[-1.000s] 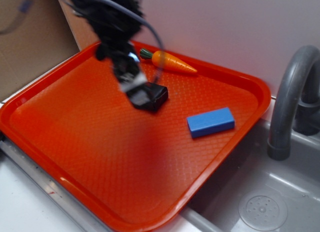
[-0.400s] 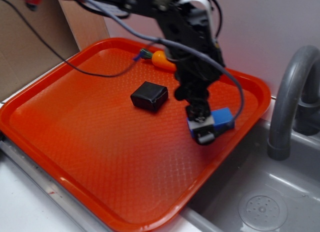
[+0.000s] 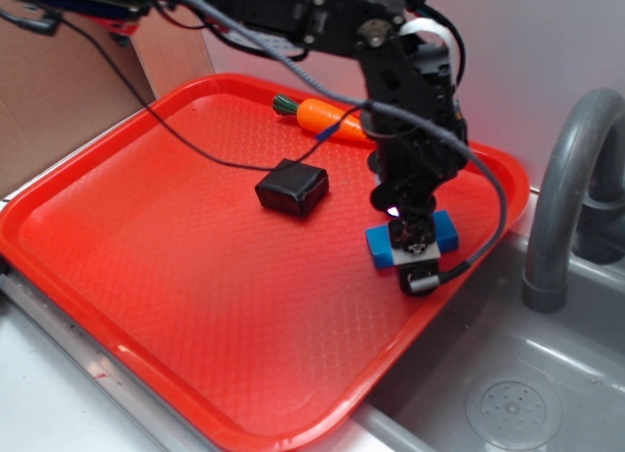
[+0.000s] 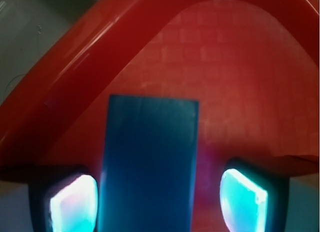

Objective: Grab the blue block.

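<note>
Pincer [image 3: 414,257] down over the small flat bright-blue block [image 3: 445,231] near the right edge of the textured red plastic tray [image 3: 176,306].
In the wrist view the pads [image 4: 242,199] stand spread either side of the block, one seemingly close, the other apart; nothing looks gripped. A glossy black squarish block [image 3: 292,188] sits mid-tray, an orange toy carrot [image 3: 327,117] by the far edge.

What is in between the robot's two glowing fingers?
The blue block lies between the gripper's two fingers, nearer one finger, with bare red tray showing in the gap beside the other. The wrist view shows it best.
</note>
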Robot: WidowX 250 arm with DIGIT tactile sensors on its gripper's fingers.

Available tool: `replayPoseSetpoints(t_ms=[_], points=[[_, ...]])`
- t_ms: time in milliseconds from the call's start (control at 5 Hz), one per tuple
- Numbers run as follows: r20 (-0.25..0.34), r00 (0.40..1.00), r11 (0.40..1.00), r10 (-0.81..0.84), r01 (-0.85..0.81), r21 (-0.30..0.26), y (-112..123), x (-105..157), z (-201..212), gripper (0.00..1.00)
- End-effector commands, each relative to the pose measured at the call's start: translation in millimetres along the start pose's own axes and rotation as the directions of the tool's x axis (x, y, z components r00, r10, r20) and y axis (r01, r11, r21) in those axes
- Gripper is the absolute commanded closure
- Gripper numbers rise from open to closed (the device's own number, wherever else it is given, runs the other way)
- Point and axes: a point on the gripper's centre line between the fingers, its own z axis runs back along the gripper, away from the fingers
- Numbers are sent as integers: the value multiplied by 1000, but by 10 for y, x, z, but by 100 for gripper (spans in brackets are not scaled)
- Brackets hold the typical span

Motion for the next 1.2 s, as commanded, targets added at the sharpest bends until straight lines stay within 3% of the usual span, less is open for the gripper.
replayPoseSetpoints(t_ms=[0,400,600,1000], points=[[22,1000,1000,-3,2,22,-159,-17,51,100],[32,999,999,29,-30,19,-66,-198,210,100],[57,990,992,128,-128,-6,175,-455,459,100],[92,941,945,327,-325,-35,387,-1006,1083,100]])
